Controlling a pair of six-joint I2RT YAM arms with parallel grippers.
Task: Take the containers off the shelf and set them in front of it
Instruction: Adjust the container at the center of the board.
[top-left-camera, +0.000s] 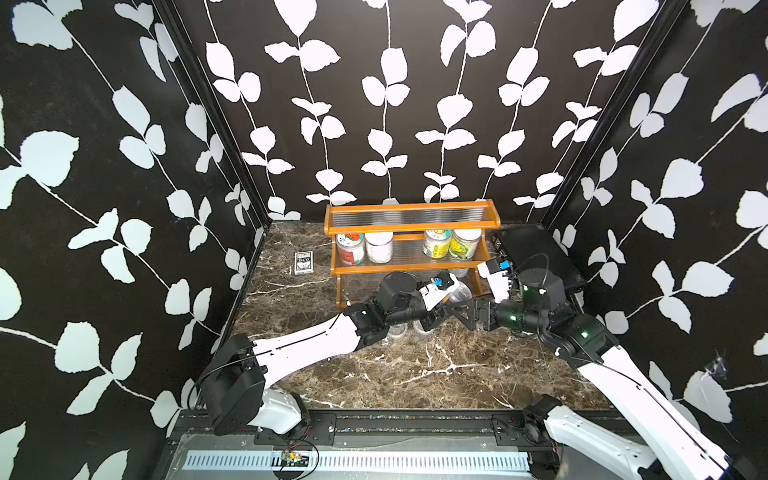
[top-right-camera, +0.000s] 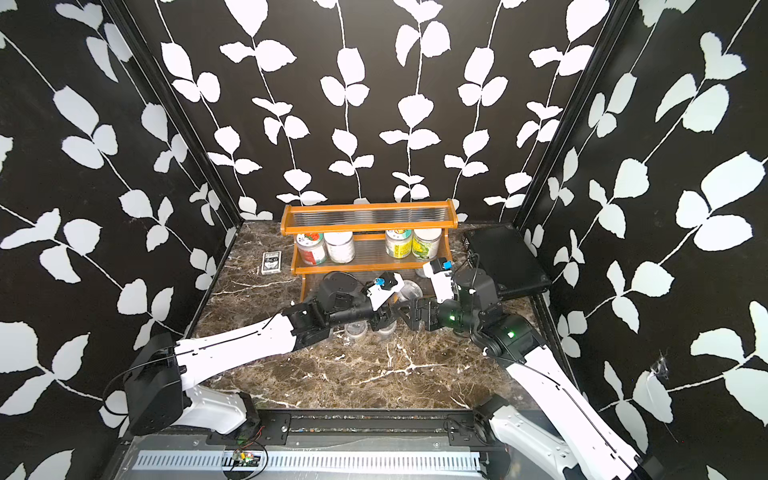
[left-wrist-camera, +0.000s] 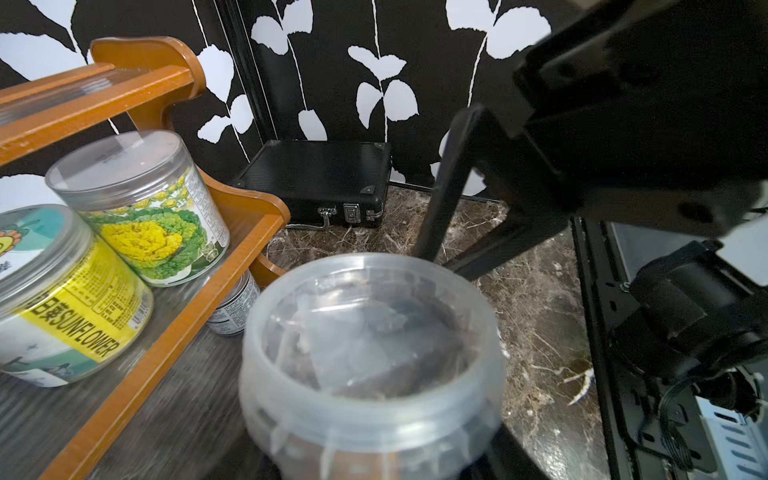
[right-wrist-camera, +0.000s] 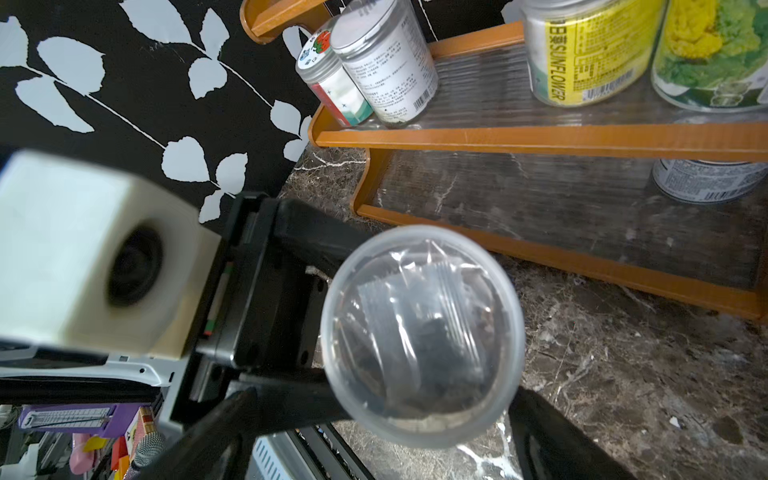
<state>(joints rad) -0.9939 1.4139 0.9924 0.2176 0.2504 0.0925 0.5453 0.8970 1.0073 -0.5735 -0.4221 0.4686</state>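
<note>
Left tool (right-wrist-camera: 332, 324) is clamped on a clear cup (right-wrist-camera: 419, 336) just in front of the shelf (top-left-camera: 411, 227), right of centre; right tool (top-left-camera: 462, 311) stands open around it — lower it level onto the tabletop (top-left-camera: 415, 374) by the two cups (top-left-camera: 399, 330), then let go

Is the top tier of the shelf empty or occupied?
Empty. In both top views the top tier of the shelf shows only bare ribbed plastic; the jars stand one tier lower.
</note>
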